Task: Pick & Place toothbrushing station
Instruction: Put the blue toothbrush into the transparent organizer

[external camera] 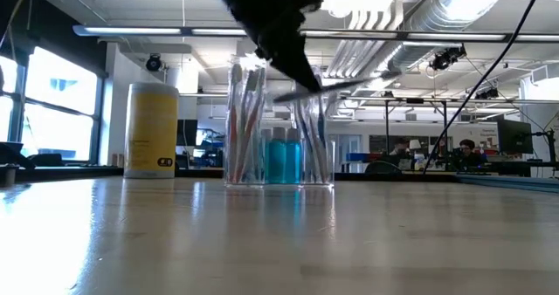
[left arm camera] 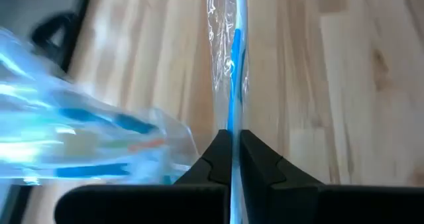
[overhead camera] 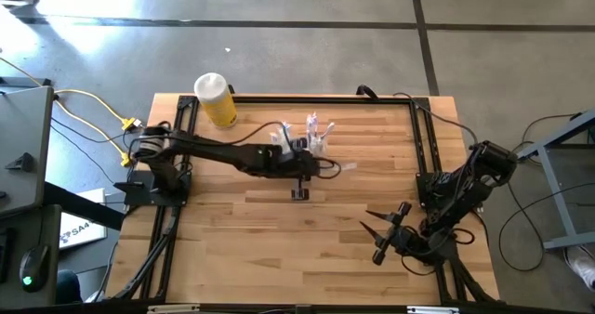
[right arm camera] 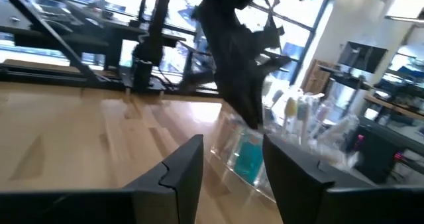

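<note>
The clear holder cup stands upright on its base on the wooden table, far of centre, with several pastel toothbrushes upright in it; it also shows in the low view and the right wrist view. My left gripper hangs just near of the cup, shut on a blue toothbrush in a clear wrapper. My right gripper waits open at the near right, its fingers pointing toward the cup, holding nothing. My left gripper pinches one end of the wrapped blue toothbrush between its two fingers. The brush runs out from the fingertips, at an angle to the fingers. In the low view the fingers slant down from above and the brush sticks out nearly level, lifted clear of the table.
A yellow cylinder with a white cap stands at the far left of the table. Dark rails run along the table's left, right and far edges. Bare wood lies between the two grippers. People sit in the room behind.
</note>
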Robot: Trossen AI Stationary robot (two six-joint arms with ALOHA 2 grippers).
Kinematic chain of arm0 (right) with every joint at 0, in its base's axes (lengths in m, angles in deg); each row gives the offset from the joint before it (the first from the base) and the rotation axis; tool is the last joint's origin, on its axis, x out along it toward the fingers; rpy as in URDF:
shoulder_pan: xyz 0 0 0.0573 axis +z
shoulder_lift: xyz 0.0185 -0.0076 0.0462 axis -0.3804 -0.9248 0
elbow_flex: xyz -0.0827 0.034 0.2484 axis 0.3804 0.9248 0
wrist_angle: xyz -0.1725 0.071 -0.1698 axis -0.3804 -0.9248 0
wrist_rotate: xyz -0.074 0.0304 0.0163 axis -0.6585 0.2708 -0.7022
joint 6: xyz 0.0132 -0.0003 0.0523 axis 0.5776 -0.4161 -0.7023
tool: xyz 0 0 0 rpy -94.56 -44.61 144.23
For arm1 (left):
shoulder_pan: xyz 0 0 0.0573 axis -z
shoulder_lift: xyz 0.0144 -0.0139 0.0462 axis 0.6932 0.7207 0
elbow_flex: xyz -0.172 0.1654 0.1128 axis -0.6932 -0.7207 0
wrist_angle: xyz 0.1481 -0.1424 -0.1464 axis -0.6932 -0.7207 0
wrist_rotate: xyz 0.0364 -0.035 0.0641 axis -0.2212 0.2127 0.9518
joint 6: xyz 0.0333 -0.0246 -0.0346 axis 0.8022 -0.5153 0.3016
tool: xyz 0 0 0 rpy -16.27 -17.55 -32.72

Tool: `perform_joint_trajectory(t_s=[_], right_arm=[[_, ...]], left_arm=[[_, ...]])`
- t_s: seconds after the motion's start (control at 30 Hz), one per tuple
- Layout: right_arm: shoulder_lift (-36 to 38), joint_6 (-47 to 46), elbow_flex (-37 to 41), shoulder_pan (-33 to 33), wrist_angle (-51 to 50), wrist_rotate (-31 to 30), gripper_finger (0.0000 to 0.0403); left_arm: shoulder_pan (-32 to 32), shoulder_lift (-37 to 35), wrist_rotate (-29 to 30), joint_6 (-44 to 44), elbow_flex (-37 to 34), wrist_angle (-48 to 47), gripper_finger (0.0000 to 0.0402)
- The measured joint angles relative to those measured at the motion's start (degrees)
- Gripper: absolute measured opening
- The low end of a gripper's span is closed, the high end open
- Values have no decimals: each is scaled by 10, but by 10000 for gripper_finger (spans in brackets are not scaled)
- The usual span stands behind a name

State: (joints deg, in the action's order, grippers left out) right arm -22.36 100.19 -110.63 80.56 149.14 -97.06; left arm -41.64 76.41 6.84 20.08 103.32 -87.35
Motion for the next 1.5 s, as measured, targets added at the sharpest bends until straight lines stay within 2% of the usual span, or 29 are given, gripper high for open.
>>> perform_joint_trajectory(t_s=[0.13, 0.23, 0.47, 0.57, 0.67, 0.8, 1.1, 1.37, 1.5], right_arm=[[0, 0, 0, -13, 0, -25, 149], [0, 0, 0, -23, 0, -17, 149], [0, 20, 0, -78, 4, 63, 149], [0, 48, 0, -115, 39, 93, 149], [0, 88, -3, -147, 80, 117, 149], [7, 131, -19, -168, 90, 162, 149], [27, 148, -67, -209, 74, 295, 149], [27, 161, -86, -224, 14, 339, 146], [27, 166, -86, -226, 13, 335, 116]], left_arm=[[0, -39, -1, 1, 0, 5, 2], [0, -70, -20, 4, 0, 13, 2], [0, -119, -132, 5, 1, 62, 1], [1, -122, -205, 5, 1, 83, 1], [10, -122, -247, 5, -2, 104, 1], [32, -122, -238, 18, -10, 101, 1], [49, -117, -218, 45, -11, 103, 3], [49, -116, -212, 50, -12, 99, 4], [49, -116, -211, 50, -12, 98, 3]])
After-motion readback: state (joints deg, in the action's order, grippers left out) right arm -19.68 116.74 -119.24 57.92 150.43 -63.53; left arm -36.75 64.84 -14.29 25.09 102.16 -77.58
